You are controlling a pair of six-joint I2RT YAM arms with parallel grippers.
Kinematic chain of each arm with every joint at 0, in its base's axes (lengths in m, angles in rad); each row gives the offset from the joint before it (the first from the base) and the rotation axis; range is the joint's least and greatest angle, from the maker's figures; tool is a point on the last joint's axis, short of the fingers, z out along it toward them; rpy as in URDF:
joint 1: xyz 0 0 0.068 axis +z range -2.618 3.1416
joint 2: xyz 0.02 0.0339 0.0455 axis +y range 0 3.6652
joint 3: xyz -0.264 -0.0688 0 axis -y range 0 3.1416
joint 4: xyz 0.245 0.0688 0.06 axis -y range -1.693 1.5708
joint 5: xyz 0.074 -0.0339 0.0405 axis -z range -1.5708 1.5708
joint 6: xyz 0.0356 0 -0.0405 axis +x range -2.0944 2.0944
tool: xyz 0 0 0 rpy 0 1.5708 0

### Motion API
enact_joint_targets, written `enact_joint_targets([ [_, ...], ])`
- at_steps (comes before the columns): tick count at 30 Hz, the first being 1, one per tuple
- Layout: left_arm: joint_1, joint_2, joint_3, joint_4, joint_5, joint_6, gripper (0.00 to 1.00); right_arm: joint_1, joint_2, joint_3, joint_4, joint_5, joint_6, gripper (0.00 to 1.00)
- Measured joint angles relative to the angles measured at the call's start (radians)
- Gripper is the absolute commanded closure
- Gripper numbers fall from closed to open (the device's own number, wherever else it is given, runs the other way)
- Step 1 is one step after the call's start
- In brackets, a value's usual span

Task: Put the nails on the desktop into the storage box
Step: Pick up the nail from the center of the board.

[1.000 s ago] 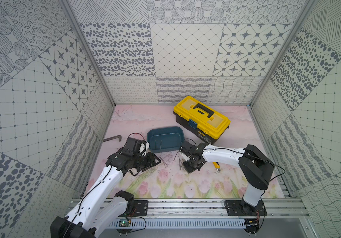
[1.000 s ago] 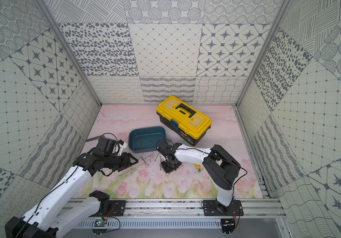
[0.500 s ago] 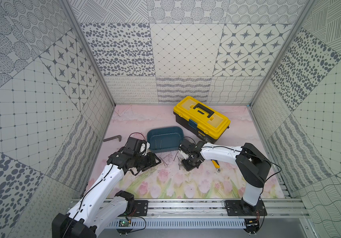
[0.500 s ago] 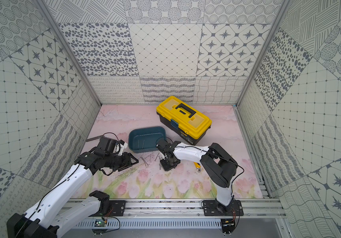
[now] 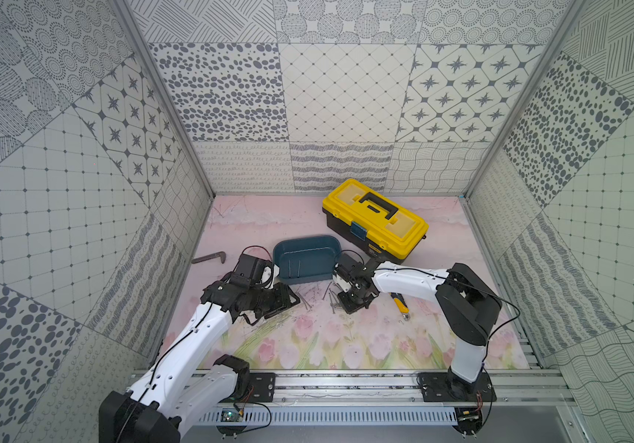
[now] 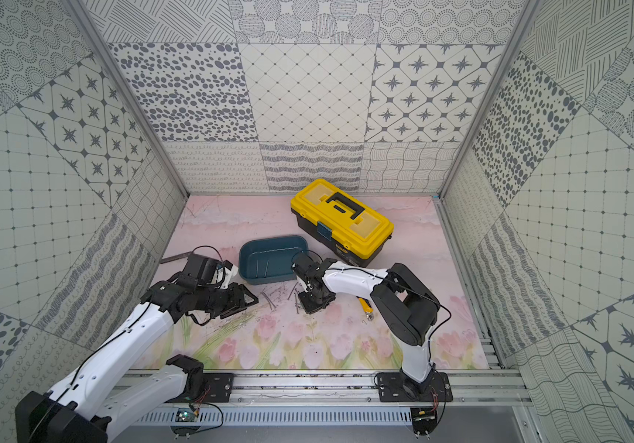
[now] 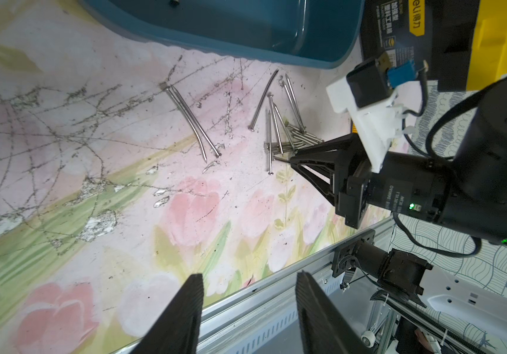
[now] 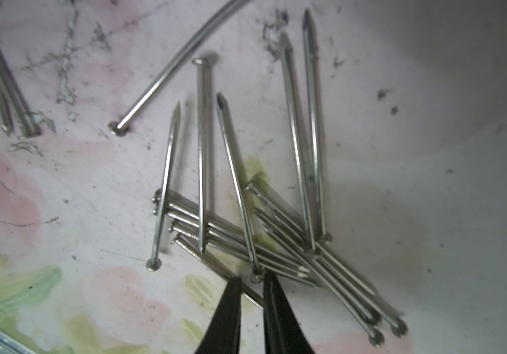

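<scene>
The right arm reaches low across the desktop (image 5: 346, 345) from its base rail, forearm nearly level and wrist bent down, so the right gripper (image 8: 250, 283) points into the nails (image 8: 236, 226). Its fingers (image 8: 227, 312) stand a slim gap apart. One nail's head sits right at that gap, and the pads are not visibly pressing it.

The left arm stretches forward with its elbow raised. The left gripper (image 7: 249, 285) hovers well above the desktop near two stray nails, its ribbed fingers (image 7: 184, 306) well apart and holding nothing.

The nails lie in a crossed heap on the desktop just beside the storage box (image 5: 307, 251), on its near side. The yellow toolbox (image 5: 374, 218) stands behind it.

The toolbox's front carries a yellow patch (image 7: 416, 15) with letters ending "eli"; the finer print is too small to read. The right wrist's motor reads "DAMIAO" (image 7: 390, 193).

Compared with a second ago, the right arm has slid a little toward the storage box. The left arm is about where it was.
</scene>
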Motion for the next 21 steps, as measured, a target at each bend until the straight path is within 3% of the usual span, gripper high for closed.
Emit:
enact_joint_targets([
  [8,0.0,-0.001,0.003,0.0,0.0,0.003,0.47,0.0,0.008,0.014,0.001,-0.005,-0.006,1.0],
  [15,0.0,0.003,0.003,0.003,0.003,0.003,0.47,0.0,-0.019,0.011,-0.017,0.005,-0.006,1.0],
  [21,0.0,0.013,0.001,0.023,0.015,-0.007,0.46,0.0,-0.13,0.007,-0.054,0.014,-0.001,1.0],
])
